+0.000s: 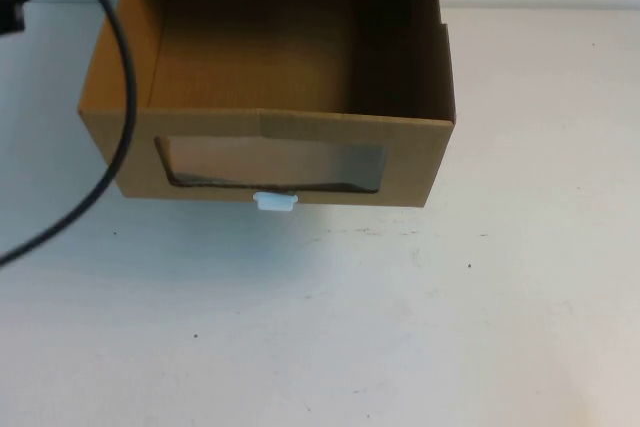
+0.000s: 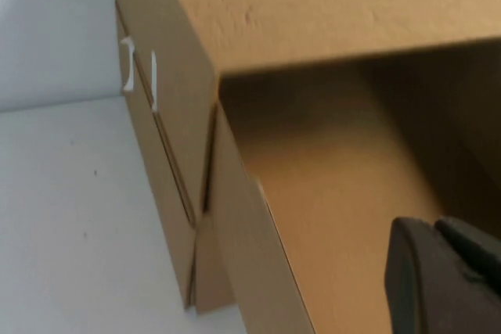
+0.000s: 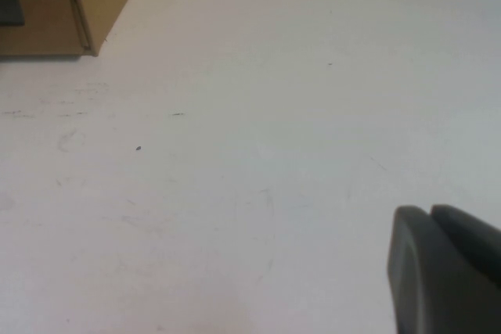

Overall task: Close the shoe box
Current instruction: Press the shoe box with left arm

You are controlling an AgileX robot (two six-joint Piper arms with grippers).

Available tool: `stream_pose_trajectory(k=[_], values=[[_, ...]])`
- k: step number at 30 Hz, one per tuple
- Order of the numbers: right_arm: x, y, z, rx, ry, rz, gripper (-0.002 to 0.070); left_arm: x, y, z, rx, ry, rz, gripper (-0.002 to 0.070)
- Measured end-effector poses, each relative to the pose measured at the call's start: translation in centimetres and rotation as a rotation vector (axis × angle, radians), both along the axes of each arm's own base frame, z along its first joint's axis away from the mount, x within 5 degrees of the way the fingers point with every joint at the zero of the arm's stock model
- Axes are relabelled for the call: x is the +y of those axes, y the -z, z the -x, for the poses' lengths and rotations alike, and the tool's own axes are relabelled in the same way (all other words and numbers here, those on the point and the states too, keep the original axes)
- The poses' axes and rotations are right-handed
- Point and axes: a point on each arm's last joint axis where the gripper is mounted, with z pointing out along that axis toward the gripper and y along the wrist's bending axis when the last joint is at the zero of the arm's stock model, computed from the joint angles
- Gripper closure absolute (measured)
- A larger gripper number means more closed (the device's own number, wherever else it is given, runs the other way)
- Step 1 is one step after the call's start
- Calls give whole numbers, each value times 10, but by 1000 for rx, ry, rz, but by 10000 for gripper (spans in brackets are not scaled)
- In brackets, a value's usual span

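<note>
Clearly, the shoe box (image 1: 270,97) stands at the twelve o'clock side of the white tabletop (image 1: 330,327) in the high view, its drawer pulled well out toward six o'clock so the bare cardboard floor inside lies open to the camera. Its front panel carries a clear window (image 1: 270,164), and a small white pull tab (image 1: 275,202) sticks out just below that window at the panel's lower edge. A black cable (image 1: 112,127) curves down across the box's nine o'clock corner and runs off toward eight o'clock.

From the left wrist camera, the left gripper (image 2: 446,279) hangs up and away from the open drawer, with only dark finger material showing; how far its fingers are parted cannot be told, and nothing is seen held. In that same view a white tab (image 2: 129,64) shows on the side of the shoe box.

Meanwhile the right gripper (image 3: 446,271) hovers over bare tabletop, well apart from the box corner (image 3: 78,1); its fingers likewise cannot be judged.
</note>
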Motion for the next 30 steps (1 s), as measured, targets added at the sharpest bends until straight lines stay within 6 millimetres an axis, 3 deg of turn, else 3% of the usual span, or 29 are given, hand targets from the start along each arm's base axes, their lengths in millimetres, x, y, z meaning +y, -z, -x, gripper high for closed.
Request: stream_pose_trajectory(k=[7, 13, 17, 22, 30], values=[[0, 0, 0, 0, 0, 0, 689, -12, -27, -72, 25, 83, -63, 680], [0, 0, 0, 0, 0, 0, 689, -26, -27, -132, 99, 178, -54, 680], [0, 0, 0, 1, 0, 0, 689, -35, -27, -162, 115, 235, -4, 680], [0, 0, 0, 1, 0, 0, 689, -46, -10, -198, 158, 291, 77, 680], [0, 0, 0, 1, 0, 0, 689, -52, 26, -229, 233, 310, 125, 680]])
